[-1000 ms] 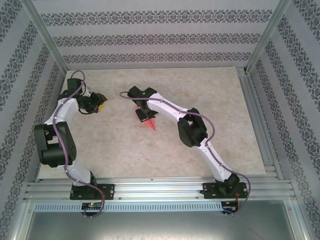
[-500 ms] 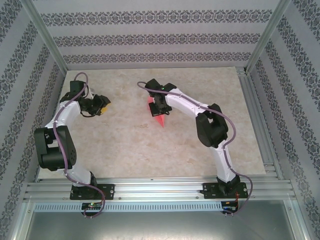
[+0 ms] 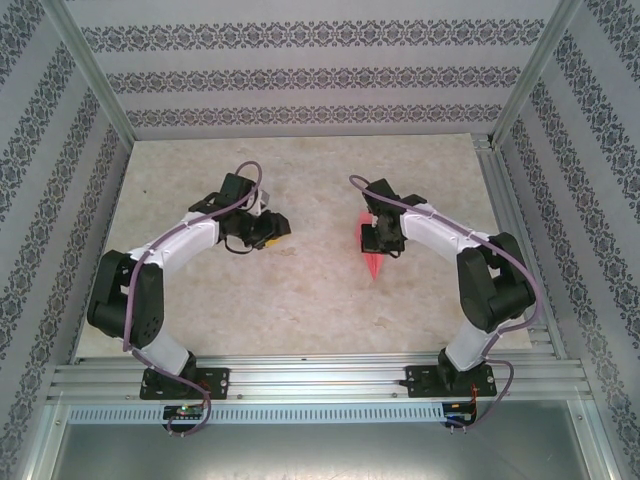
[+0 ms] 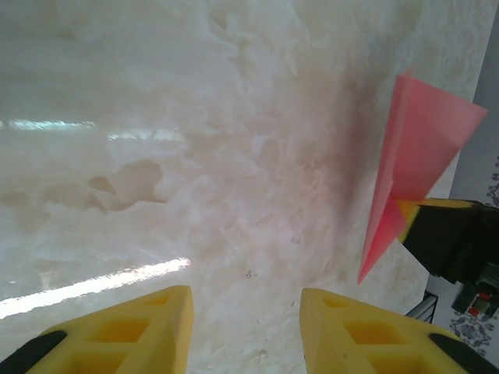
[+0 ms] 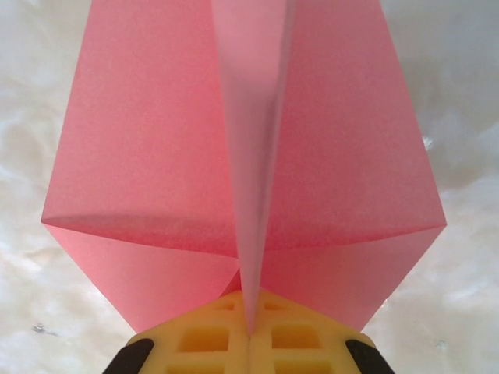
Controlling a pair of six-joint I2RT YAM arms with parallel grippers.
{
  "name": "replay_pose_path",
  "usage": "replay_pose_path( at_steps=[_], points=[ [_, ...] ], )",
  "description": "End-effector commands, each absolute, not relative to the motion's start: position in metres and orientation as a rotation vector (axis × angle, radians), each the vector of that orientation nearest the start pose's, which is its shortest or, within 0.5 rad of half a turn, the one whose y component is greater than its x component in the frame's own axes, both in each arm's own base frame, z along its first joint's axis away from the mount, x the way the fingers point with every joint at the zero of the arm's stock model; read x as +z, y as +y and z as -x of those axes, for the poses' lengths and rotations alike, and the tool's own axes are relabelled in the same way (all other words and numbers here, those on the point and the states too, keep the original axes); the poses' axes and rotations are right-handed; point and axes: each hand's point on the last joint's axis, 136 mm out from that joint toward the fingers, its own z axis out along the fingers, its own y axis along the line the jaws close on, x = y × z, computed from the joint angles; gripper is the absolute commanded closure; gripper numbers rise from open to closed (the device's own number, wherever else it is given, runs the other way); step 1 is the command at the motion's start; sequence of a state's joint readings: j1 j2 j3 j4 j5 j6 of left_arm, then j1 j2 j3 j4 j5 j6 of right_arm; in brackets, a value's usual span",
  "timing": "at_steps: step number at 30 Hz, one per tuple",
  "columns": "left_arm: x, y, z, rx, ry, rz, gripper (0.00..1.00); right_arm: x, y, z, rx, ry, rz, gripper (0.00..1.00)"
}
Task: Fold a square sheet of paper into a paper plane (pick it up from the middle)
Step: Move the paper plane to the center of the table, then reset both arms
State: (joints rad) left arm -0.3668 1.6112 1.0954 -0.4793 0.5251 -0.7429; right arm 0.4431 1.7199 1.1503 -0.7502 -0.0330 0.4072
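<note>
The square sheet of paper shows as a folded pink-red paper plane [image 3: 372,262], a slim dart whose tip points toward the near edge. My right gripper [image 3: 379,238] is shut on its centre fold and holds it above the table. In the right wrist view the paper plane [image 5: 156,140] spreads both wings above my right gripper [image 5: 249,333], its keel pinched between the yellow pads. My left gripper [image 3: 272,232] hovers left of the plane, apart from it. In the left wrist view my left gripper [image 4: 245,300] is open and empty, with the paper plane [image 4: 417,148] at the right edge.
A marbled beige table [image 3: 300,300] lies under both arms. Patterned walls and a metal frame post [image 3: 100,80] enclose it. An aluminium rail [image 3: 320,378] at the near edge carries the arm bases.
The right arm has carried the plane to the right and nearer. The left arm has swung right toward the middle of the table, its jaws a little wider.
</note>
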Motion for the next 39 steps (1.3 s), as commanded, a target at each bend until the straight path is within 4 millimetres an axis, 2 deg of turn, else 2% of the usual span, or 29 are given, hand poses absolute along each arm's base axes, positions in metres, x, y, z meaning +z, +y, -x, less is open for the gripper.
replay_pose_path(
  at_steps=[1, 4, 6, 8, 9, 13, 17, 20, 23, 25, 27, 28, 30, 31, 33, 34, 35, 39],
  points=[
    [0.129, -0.227, -0.348, -1.026, 2.645, 0.326, 0.58, 0.045, 0.165, -0.331, 0.22, 2.898, 0.042, 0.99],
    [0.129, -0.226, -0.347, -0.984, 2.639, 0.313, 0.58, 0.04, 0.164, -0.332, 0.183, 2.915, 0.055, 0.97],
    [0.132, -0.223, -0.348, -0.956, 2.626, 0.302, 0.58, 0.042, 0.165, -0.333, 0.172, 2.904, 0.067, 0.86],
    [0.136, -0.218, -0.35, -0.918, 2.608, 0.296, 0.58, 0.045, 0.165, -0.332, 0.174, 2.91, 0.083, 0.84],
    [0.14, -0.216, -0.351, -0.905, 2.59, 0.279, 0.58, 0.046, 0.163, -0.333, 0.166, 2.907, 0.092, 0.8],
    [0.157, -0.204, -0.356, -0.821, 2.508, 0.253, 0.57, 0.052, 0.16, -0.333, 0.15, 2.905, 0.112, 0.77],
    [0.174, -0.187, -0.359, -0.736, 2.412, 0.261, 0.46, 0.08, 0.162, -0.332, 0.196, 2.848, 0.131, 0.69],
    [0.184, -0.18, -0.359, -0.71, 2.348, 0.253, 0.41, 0.103, 0.159, -0.332, 0.201, 2.788, 0.125, 0.6],
    [0.191, -0.175, -0.36, -0.677, 2.308, 0.229, 0.39, 0.124, 0.154, -0.334, 0.192, 2.727, 0.121, 0.58],
    [0.194, -0.168, -0.361, -0.63, 2.287, 0.226, 0.38, 0.141, 0.142, -0.338, 0.125, 2.656, 0.086, 0.57],
    [0.202, -0.156, -0.361, -0.558, 2.241, 0.215, 0.37, 0.17, 0.123, -0.341, 0.039, 2.498, 0.024, 0.55],
    [0.207, -0.15, -0.36, -0.522, 2.22, 0.211, 0.35, 0.183, 0.115, -0.342, 0.037, 2.423, 0.004, 0.53],
    [0.22, -0.133, -0.358, -0.43, 2.151, 0.209, 0.3, 0.211, 0.088, -0.338, -0.023, 2.27, -0.078, 0.44],
    [0.226, -0.126, -0.357, -0.388, 2.115, 0.203, 0.26, 0.222, 0.078, -0.335, -0.049, 2.208, -0.095, 0.37],
    [0.236, -0.106, -0.355, -0.283, 2.034, 0.206, 0.11, 0.24, 0.052, -0.327, -0.132, 2.064, -0.15, 0.1],
    [0.24, -0.098, -0.354, -0.238, 2.007, 0.214, 0.06, 0.241, 0.043, -0.325, -0.164, 2.009, -0.163, 0.02],
    [0.244, -0.089, -0.352, -0.192, 1.974, 0.22, 0.0, 0.245, 0.035, -0.322, -0.183, 1.953, -0.153, 0.02],
    [0.242, -0.062, -0.353, -0.042, 1.926, 0.248, 0.0, 0.243, 0.0, -0.31, -0.275, 1.778, -0.262, 0.02]
  ],
)
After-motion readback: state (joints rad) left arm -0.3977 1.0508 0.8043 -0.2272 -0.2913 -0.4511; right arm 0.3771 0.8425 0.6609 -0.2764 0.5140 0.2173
